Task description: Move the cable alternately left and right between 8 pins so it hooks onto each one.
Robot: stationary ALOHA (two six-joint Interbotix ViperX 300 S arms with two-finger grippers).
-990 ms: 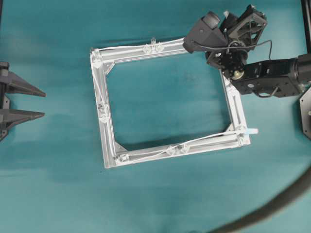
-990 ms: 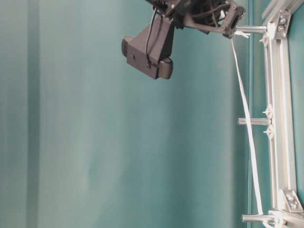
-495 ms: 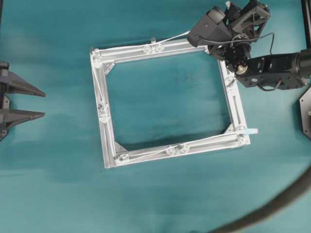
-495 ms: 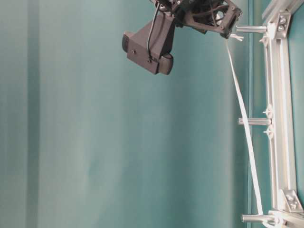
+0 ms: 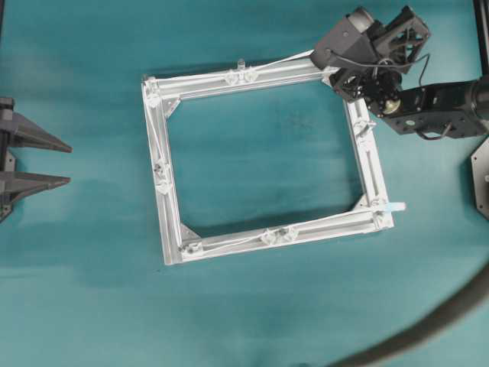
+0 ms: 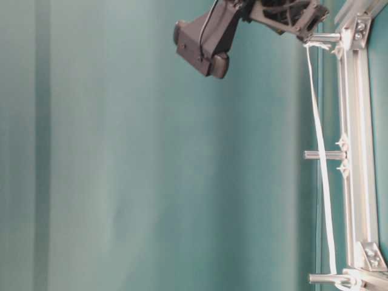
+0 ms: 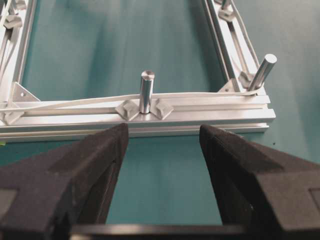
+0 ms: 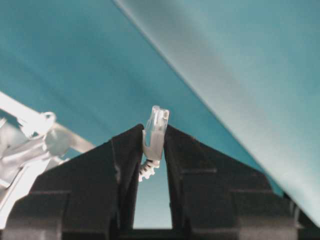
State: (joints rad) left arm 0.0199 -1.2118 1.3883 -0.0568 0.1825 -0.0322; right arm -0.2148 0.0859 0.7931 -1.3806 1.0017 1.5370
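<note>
The right gripper [image 8: 152,150] pinches the small pale plug [image 8: 155,131] of the thin white flat cable [image 5: 271,63] above the square silver aluminium frame [image 5: 162,199]'s far right corner. The cable runs along the frame's bars past short silvery pins [image 7: 146,91]. Left of the frame, the left gripper [image 5: 57,164] rests wide open, empty.

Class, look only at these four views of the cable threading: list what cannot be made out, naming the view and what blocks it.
- Overhead: the square silver aluminium frame's top right corner pin, hidden under the right pincer.
- Table-level: most short silvery upright pins, cut off by the right edge.
- Right wrist: the thin white cable behind its plug, hidden by the black fingers.
</note>
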